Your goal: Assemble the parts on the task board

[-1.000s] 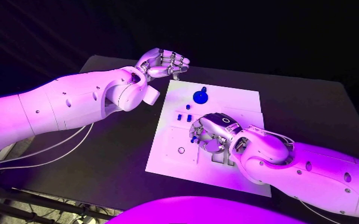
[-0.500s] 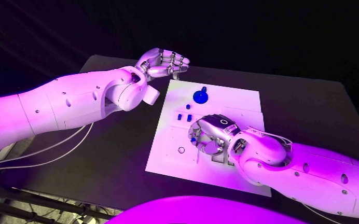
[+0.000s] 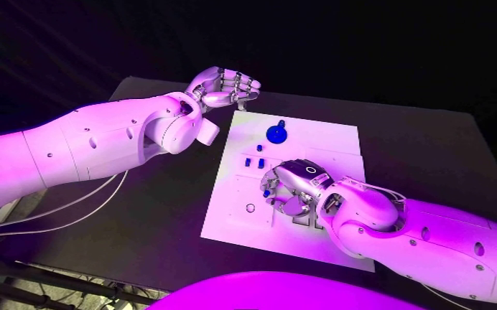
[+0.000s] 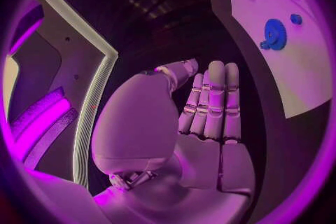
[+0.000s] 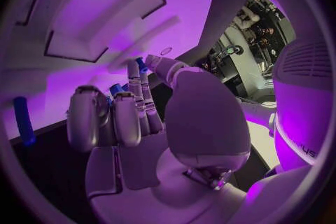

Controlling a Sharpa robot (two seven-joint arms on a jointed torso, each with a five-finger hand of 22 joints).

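my right hand (image 3: 295, 184) is down over the near middle of the white task board (image 3: 332, 141), fingers curled in. in the right wrist view a small blue part (image 5: 142, 64) sits pinched at my fingertips (image 5: 133, 70), right at the board surface beside a recessed cutout (image 5: 105, 11). another blue peg (image 5: 24, 120) lies along the board's edge there. my left hand (image 3: 223, 87) hangs off the far left corner of the board, above the black table (image 3: 155, 217), fingers folded together on nothing. a blue gear (image 3: 276, 134) rests on the far part of the board, with a small blue knob (image 3: 281, 123) just beyond it. two small blue pieces (image 3: 255, 161) stand left of my right hand.
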